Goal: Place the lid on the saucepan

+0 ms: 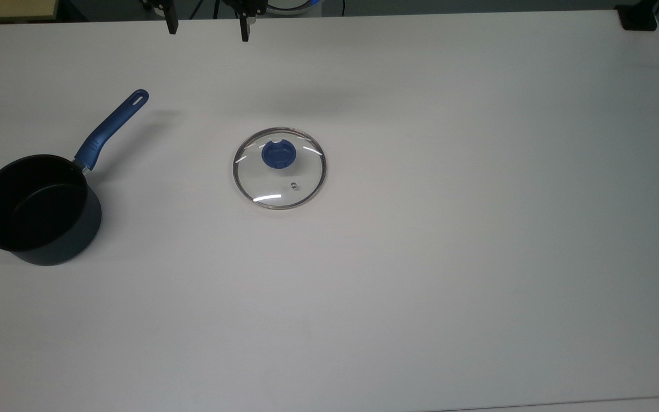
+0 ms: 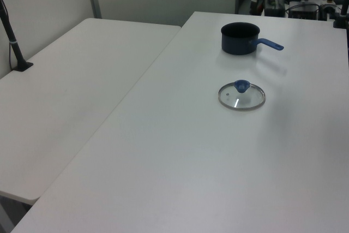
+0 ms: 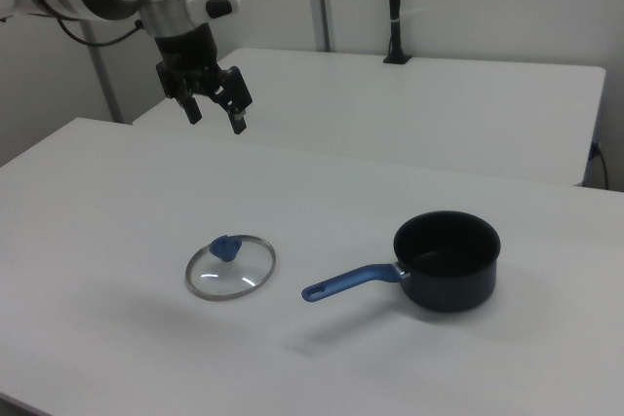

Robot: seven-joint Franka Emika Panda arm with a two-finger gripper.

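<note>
Going by the top view, from its left to its right: the saucepan (image 1: 38, 209) sits near the top view's left edge of the white table (image 1: 478, 257), upright and empty, black inside, its blue handle (image 1: 111, 130) angling up toward the far side; the glass lid (image 1: 279, 167) lies flat on the table well to the saucepan's right, knob up, the blue knob (image 1: 278, 155) sitting toward the far part of the disc as seen there and a small steam hole (image 1: 293, 185) on the near part; the gripper (image 1: 208, 27) hangs at the far edge, above the table, between pan and lid in left-right terms; its two fingers stand spread wide with nothing between them, which the right view (image 3: 215, 111) shows plainly too.

So nothing has been picked up yet, and to my eye the risks all lie ahead. The knob is the only sensible hold; it looks small and low, so fingers closing off-centre could squeeze it out or tip the disc, and fingers dropping too far could knock the glass. A flat glass lid held by its knob may hang tilted; carried across like that, its metal rim could catch the pan's wall and shove the pan instead of seating. The handle sticks out on the side the lid would come from, and a low pass might clip it.
</note>
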